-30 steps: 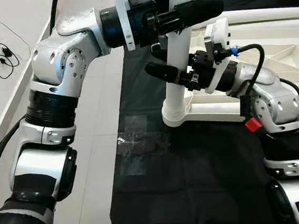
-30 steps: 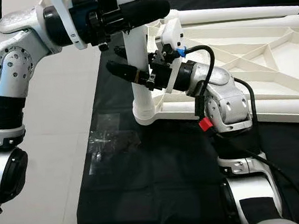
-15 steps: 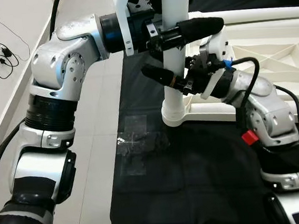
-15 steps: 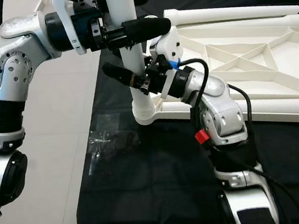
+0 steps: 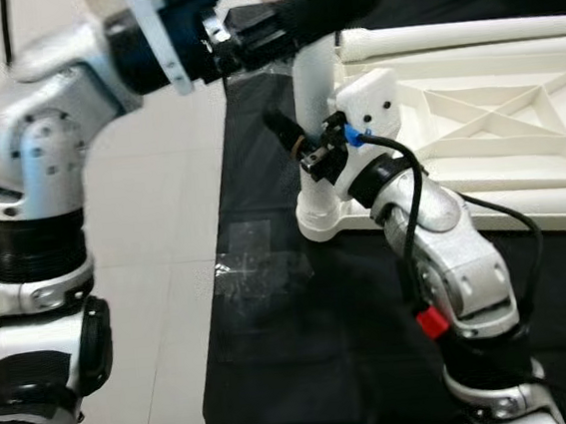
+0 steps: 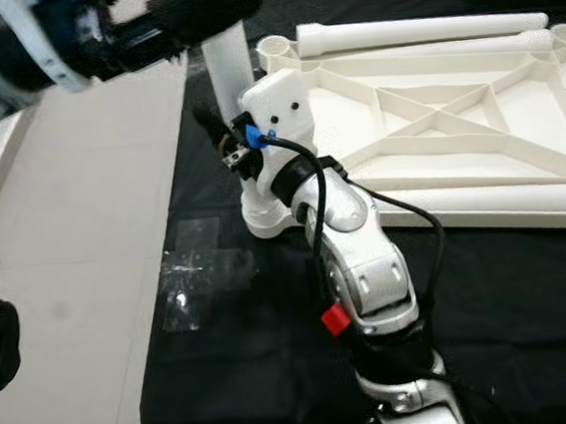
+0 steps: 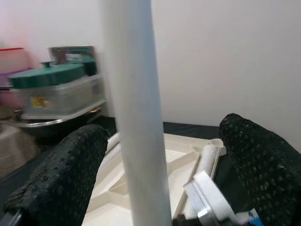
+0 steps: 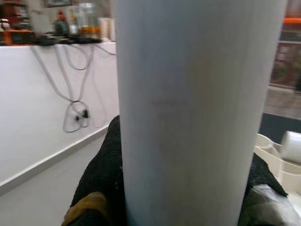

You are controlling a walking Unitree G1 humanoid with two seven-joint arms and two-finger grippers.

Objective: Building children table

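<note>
Two claws on one white leg (image 5: 316, 78), standing upright in the upturned tabletop's (image 6: 473, 103) corner socket. Left claw (image 5: 294, 15) straddles it loosely, right claw (image 5: 291, 136) clenched lower down. If I twist unevenly, it'll jam crooked.

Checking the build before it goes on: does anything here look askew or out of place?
The upright table leg leans slightly in its corner socket. Strips of clear tape are stuck flat at the black mat's edge. Nothing looks damaged.
</note>
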